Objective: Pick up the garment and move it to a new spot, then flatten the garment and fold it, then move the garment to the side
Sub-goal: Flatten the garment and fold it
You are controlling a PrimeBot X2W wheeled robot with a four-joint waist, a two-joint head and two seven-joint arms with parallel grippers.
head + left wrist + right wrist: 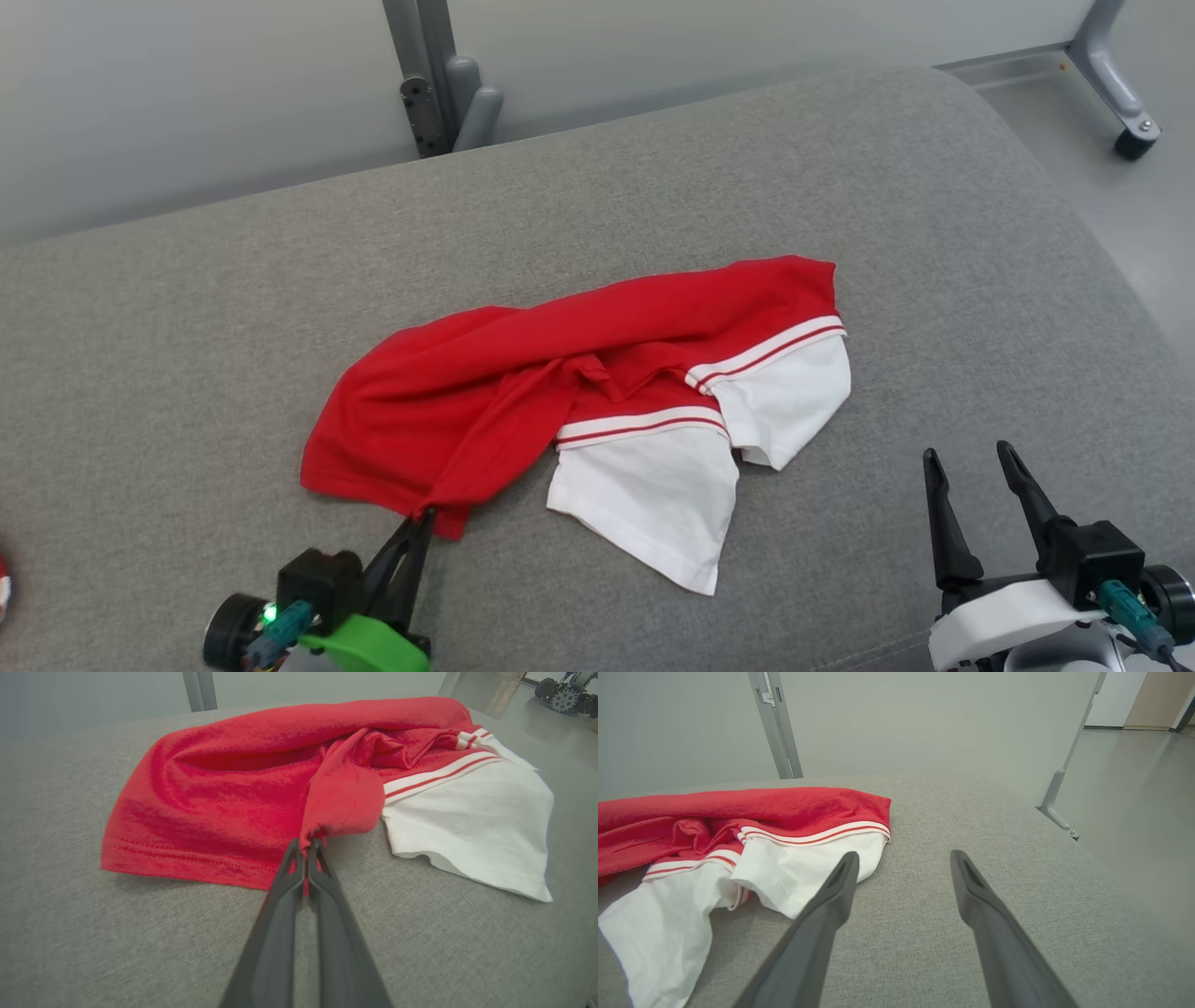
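Red-and-white garment [560, 373]: lying crumpled in the middle of the grey cushion [840, 168], with the red body bunched up and the white panels spilling toward the robot below their striped bands.
Fabric: looks like a soft knit, light and limp. Expect it to sag and drape the instant it leaves the cushion. No stiffness to help, nothing fragile, and it is unlikely to slide on this woven cover.
Left gripper [422, 516]: fingers pinched tight together on a small tuck of red cloth at the near hem. That's a thin bite, and a sharp tug could pull it free.
Right gripper [966, 451]: jaws spread wide, holding nothing, hovering near the white panels but clear of them.
Where to hold: probably two well-separated points along an edge, one per gripper, so it hangs flat instead of roping up.
Count: one garment, two white panels, two grippers, one cushion.
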